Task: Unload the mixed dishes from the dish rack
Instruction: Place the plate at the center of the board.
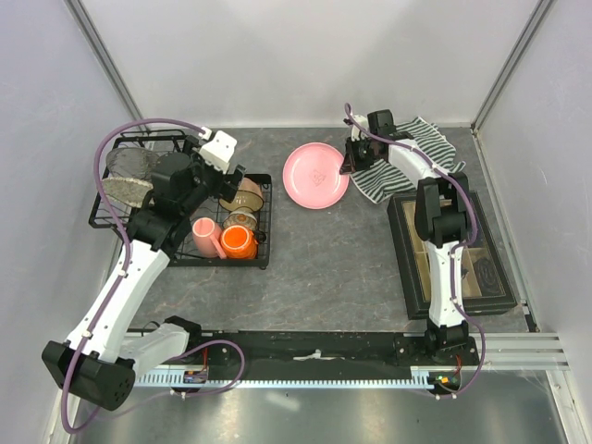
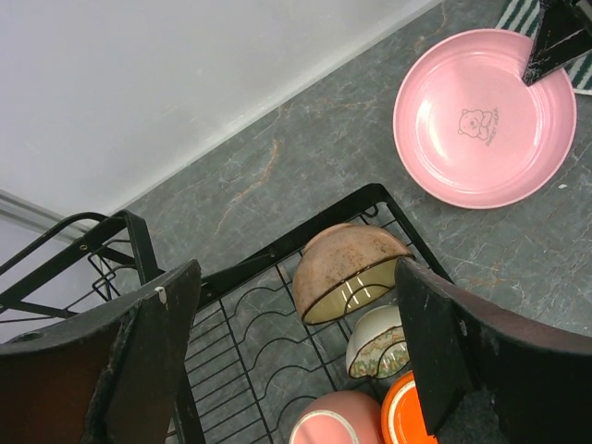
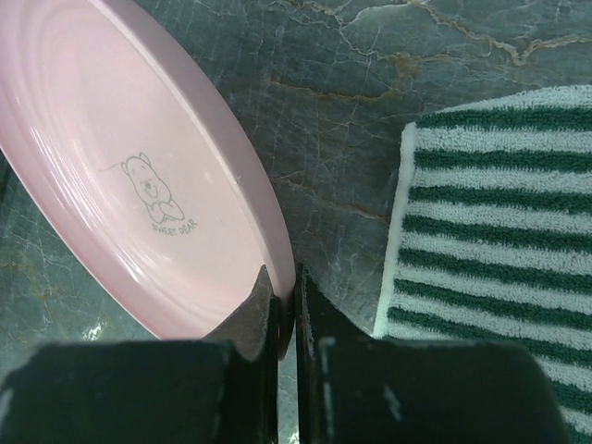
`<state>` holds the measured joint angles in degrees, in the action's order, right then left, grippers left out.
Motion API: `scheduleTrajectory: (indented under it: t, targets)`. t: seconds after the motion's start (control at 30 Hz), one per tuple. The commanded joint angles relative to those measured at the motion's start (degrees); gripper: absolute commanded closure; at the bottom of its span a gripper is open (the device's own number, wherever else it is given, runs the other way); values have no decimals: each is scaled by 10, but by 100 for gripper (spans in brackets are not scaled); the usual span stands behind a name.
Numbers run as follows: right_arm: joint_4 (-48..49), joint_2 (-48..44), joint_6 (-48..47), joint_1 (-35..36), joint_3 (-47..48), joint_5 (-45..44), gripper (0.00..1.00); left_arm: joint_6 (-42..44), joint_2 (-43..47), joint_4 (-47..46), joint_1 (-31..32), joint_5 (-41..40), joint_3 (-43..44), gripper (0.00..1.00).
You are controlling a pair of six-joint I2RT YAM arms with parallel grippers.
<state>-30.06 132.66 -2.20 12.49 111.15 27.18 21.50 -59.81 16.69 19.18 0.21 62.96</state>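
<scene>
Right claw [image 3: 282,296] pinches rim of pink round plate [image 3: 139,185], held tilted over grey table [image 1: 324,250] right of black wire dish rack [image 2: 287,238]. Left claw [image 2: 301,342] spread above tan-brown bowl [image 2: 347,273] inside rack. Next, likely: release plate, grab bowl.

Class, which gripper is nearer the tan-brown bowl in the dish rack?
Left. The left gripper hangs open just above the tan-brown bowl; the right gripper sits farther right, jaws pinching the rim of the pink plate.
</scene>
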Motion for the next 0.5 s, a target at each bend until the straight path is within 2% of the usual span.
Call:
scheduleTrajectory:
  t: [0.0,0.23,0.47]
  targets:
    - [-13,27,-27,-4,25,-5,98,18,15,-13,-3,8,-9,9]
    - [-25,48,-37,-4,34,-18,79,21,17,-12,-4,9,-13,9]
    - [-27,54,-44,-4,28,-28,72,23,21,-15,-4,7,-21,9]
